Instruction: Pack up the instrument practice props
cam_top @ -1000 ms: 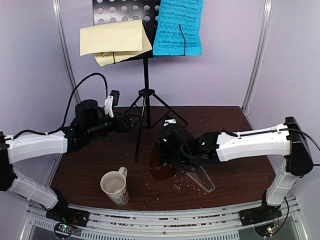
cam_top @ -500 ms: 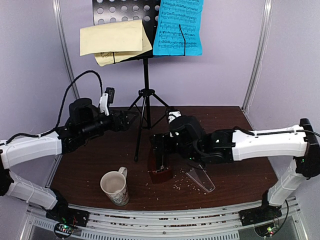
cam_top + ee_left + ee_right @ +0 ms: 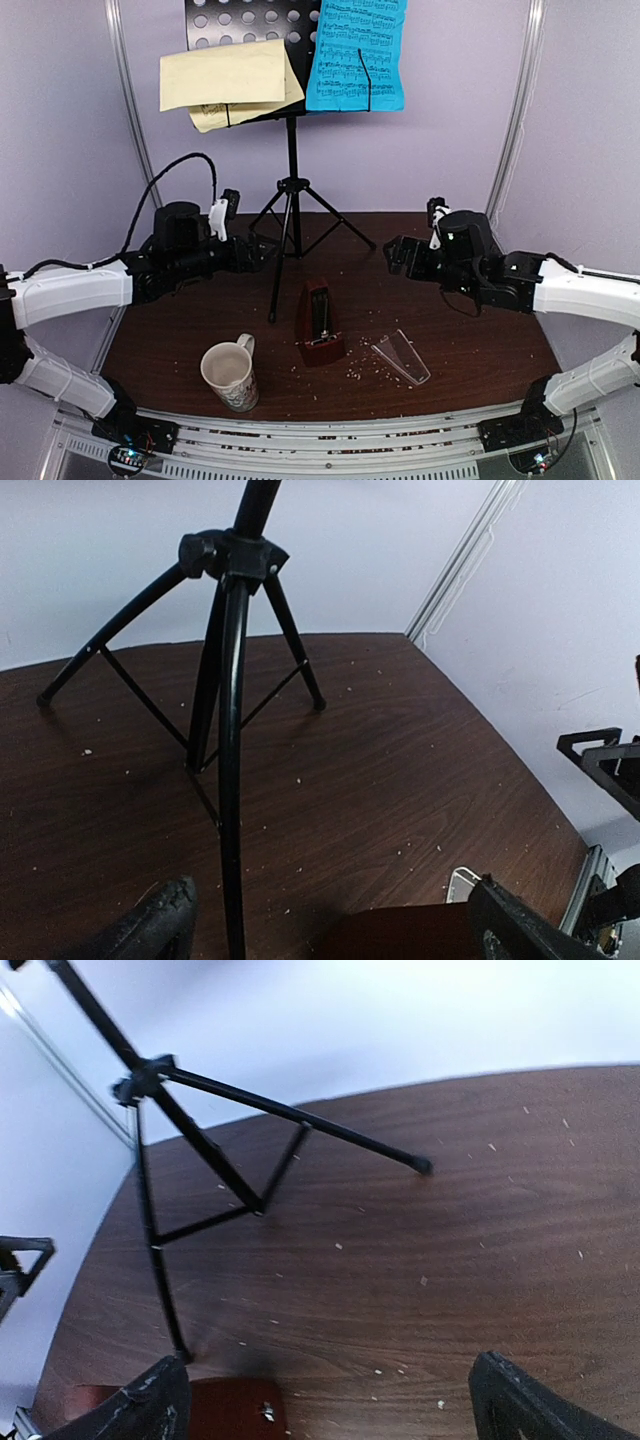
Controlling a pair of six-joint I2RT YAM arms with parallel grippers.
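A black music stand [image 3: 291, 180] is on its three legs at the back of the brown table [image 3: 480, 340]. At the top of the stand, a blue sheet [image 3: 356, 55] with music notes hangs on the right side. Some yellow sheets [image 3: 225, 80] lie on the left side, and one droops down at the bottom. In front of the stand, near the middle of the table, a small red-brown metronome [image 3: 318, 320] stands up straight with its cover off. The clear cover [image 3: 403, 358] lies flat on the table just to the right of it, and the two do not touch. A cream mug [image 3: 230, 375] sits to the left of the metronome, close to the front edge. Little crumbs [image 3: 365, 372] are scattered on the table around these things. The left gripper [image 3: 266, 249] is up off the table just beside the stand's legs. Its fingers [image 3: 160, 925] are spread wide apart, and it has hold of nothing. In its own camera, one leg of the stand runs down between the fingers, but they do not touch it. The right gripper [image 3: 397, 255] is up in the air on the right side, well apart from the metronome. Its fingers [image 3: 150, 1405] are spread wide too, and nothing is held between them.
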